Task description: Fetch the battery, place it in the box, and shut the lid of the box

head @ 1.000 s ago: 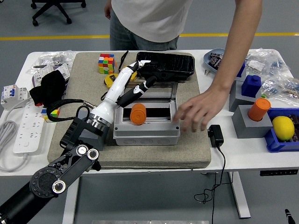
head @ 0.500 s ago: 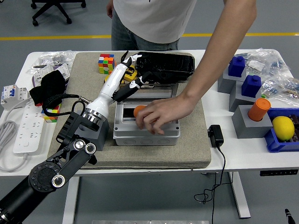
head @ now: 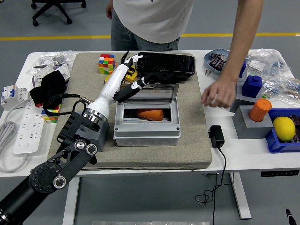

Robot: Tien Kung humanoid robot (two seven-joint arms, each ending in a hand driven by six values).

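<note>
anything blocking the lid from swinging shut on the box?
Nothing visible does. The orange battery lies on its side down inside the grey box, below the rim. The lid stands open at the back, with the left hand by it. The person's hand is off to the right, apart from the box.

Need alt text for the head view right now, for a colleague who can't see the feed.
An orange battery lies on its side inside the open grey box, whose lid is raised. The robot's left hand hovers by the lid's left end, fingers open. A person's hand is over the table to the right of the box, holding nothing.
</note>
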